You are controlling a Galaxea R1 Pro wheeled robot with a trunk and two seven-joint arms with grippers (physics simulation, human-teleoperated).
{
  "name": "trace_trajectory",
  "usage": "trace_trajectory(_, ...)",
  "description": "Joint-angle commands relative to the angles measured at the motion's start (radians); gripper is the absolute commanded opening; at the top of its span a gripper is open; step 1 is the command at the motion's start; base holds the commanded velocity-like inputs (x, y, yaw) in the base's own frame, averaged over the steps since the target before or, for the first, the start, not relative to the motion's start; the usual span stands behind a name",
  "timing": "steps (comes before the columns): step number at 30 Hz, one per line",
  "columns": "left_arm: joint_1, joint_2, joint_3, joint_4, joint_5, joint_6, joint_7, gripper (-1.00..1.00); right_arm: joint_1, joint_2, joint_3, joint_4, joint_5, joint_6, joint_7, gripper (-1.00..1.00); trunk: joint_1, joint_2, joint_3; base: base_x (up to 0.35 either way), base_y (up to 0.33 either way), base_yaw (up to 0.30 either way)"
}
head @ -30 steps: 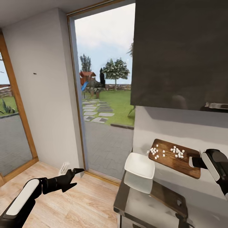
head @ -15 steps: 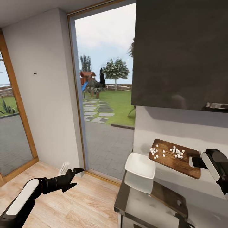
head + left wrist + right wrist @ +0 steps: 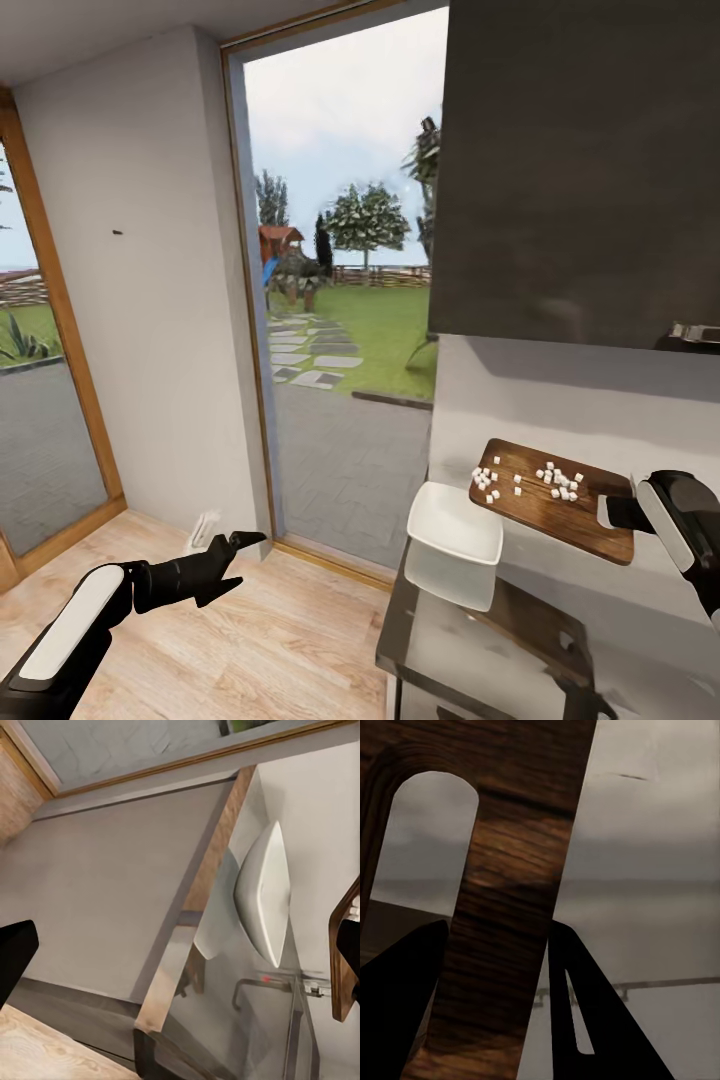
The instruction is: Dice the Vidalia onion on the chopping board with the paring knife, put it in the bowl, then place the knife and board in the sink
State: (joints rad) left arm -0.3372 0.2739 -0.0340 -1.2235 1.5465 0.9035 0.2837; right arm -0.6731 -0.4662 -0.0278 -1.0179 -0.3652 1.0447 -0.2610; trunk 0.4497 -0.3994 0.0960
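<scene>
Head view: the right gripper (image 3: pixel 612 513) holds the dark brown chopping board (image 3: pixel 553 499) raised above the glossy grey countertop (image 3: pixel 470 640). Tiny white cubes of diced onion (image 3: pixel 528 482) lie scattered on the board. Just beside its lower end sits the shallow white bowl (image 3: pixel 455 523), nothing inside. The left gripper (image 3: pixel 243 541) hangs over the wooden floor (image 3: pixel 250 640), fingers wide open, holding nothing.

Left wrist view: the bowl (image 3: pixel 264 891) appears edge-on, with a chrome tap (image 3: pixel 259 984) reflected beyond.

Right wrist view: two dark fingers (image 3: pixel 585 1020) clamp the board (image 3: pixel 510 907) beside its handle slot
</scene>
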Motion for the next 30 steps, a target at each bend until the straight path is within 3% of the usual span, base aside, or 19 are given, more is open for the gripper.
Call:
trace_trajectory(1,0.000,0.001,-0.001,-0.001,0.011,0.000,0.009,1.00,0.000,0.000,0.000,-0.001,-0.011,0.002,-0.011,-1.00,0.000,-0.001,-0.001,0.000,0.012,0.000)
trace_trajectory(30,0.000,0.001,-0.001,-0.001,0.011,0.002,0.009,1.00,0.000,0.000,0.002,-0.001,-0.006,0.002,-0.012,-1.00,0.000,-0.001,-0.001,0.018,0.001,0.000)
